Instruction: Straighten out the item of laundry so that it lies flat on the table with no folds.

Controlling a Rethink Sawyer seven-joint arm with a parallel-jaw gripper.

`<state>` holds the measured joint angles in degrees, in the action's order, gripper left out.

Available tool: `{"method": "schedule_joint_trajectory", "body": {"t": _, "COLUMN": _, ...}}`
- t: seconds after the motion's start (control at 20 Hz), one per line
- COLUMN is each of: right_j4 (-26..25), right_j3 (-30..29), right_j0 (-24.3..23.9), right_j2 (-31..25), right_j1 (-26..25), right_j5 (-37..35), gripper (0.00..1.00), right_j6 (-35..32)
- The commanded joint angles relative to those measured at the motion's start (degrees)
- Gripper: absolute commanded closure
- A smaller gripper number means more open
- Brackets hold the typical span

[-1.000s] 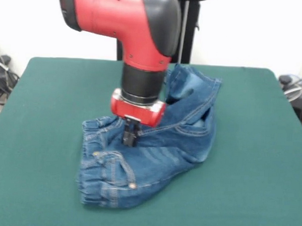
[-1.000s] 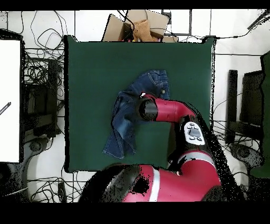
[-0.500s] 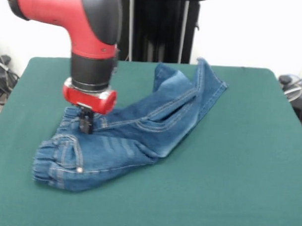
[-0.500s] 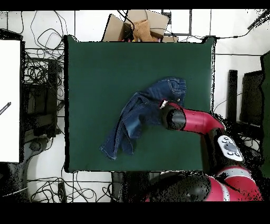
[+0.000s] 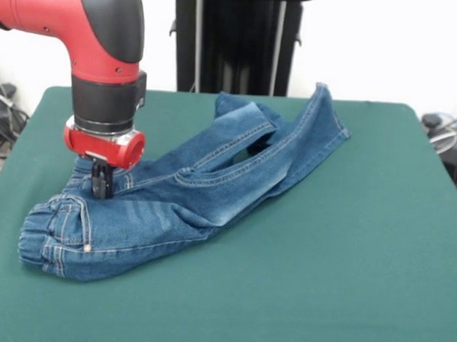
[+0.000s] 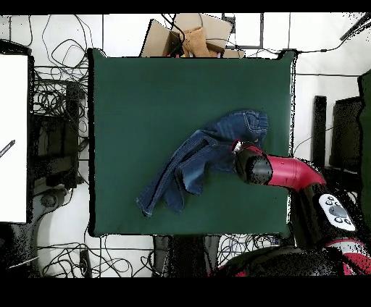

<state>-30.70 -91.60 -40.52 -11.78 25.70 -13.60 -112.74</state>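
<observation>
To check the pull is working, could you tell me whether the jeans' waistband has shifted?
Yes. In the front view, the waistband has slid toward the table's left edge.

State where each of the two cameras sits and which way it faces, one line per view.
Front view: across the table, facing the pedestal; shows the jeans, with the arm dropping from upper left to the claw at the waistband end.
Overhead view: above, looking straight down; the arm enters from bottom right.
Shared: table, jeans, arm; turned half round against each other.
</observation>
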Motion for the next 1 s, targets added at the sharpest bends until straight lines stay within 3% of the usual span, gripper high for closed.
{"method": "schedule_joint_trajectory", "body": {"t": 0.05, "right_j4": -6.7, "right_j3": -2.3, "right_j0": -1.5, "right_j2": -5.5, "right_j1": -0.7, "right_j5": -3.9, "gripper": 1.00, "right_j6": 11.2}}
{"method": "schedule_joint_trajectory", "body": {"t": 0.6, "right_j4": -10.0, "right_j3": -3.0, "right_j0": -2.6, "right_j2": -6.5, "right_j1": -0.1, "right_j5": -4.3, "gripper": 1.00, "right_j6": 9.6}}
{"method": "schedule_joint_trajectory", "body": {"t": 1.0, "right_j4": -11.1, "right_j3": -3.7, "right_j0": -6.8, "right_j2": -9.2, "right_j1": 1.3, "right_j5": -7.3, "gripper": 1.00, "right_j6": 14.4}}
